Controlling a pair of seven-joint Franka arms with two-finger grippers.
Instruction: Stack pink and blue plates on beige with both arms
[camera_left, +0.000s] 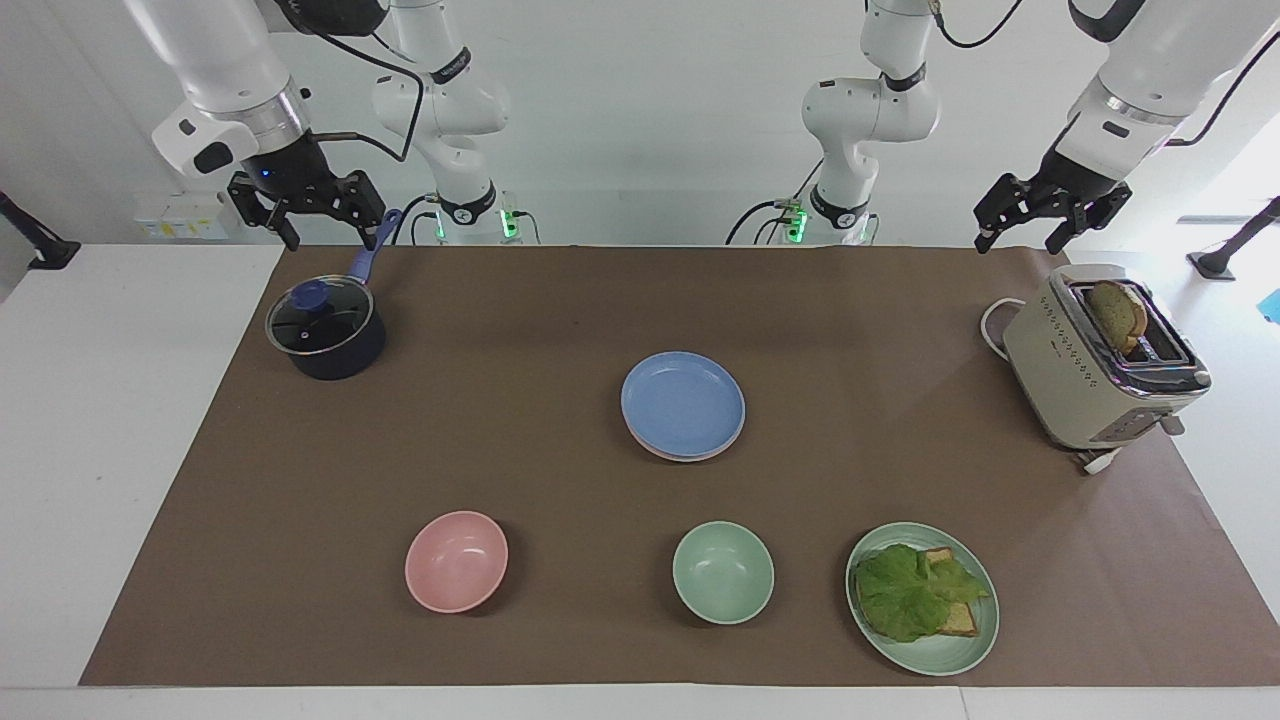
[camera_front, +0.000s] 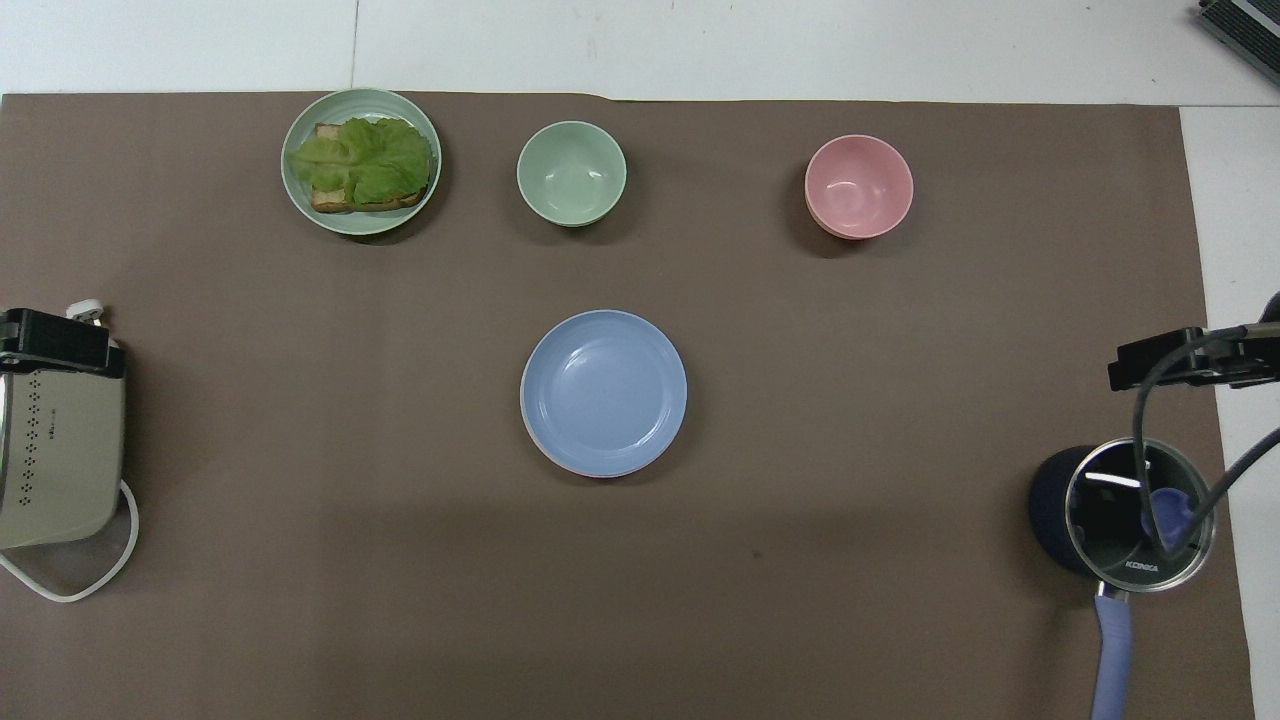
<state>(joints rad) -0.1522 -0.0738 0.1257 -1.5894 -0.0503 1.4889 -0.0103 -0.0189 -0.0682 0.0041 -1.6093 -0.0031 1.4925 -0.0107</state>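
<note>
The blue plate (camera_left: 683, 403) lies in the middle of the brown mat, also seen as the blue plate (camera_front: 603, 390) from above. Only a thin rim of the pink plate (camera_left: 668, 453) peeks out under it. The beige plate is hidden. My right gripper (camera_left: 305, 215) hangs open and holds nothing, high over the mat beside the pot at the right arm's end; its tip (camera_front: 1160, 360) shows from above. My left gripper (camera_left: 1050, 215) hangs open and holds nothing, over the mat's edge beside the toaster. Both are well away from the plates.
A lidded dark pot (camera_left: 325, 328) stands at the right arm's end, a beige toaster (camera_left: 1095, 360) with bread at the left arm's end. Farther from the robots sit a pink bowl (camera_left: 456, 560), a green bowl (camera_left: 722, 572) and a green plate (camera_left: 935, 655) with lettuce toast.
</note>
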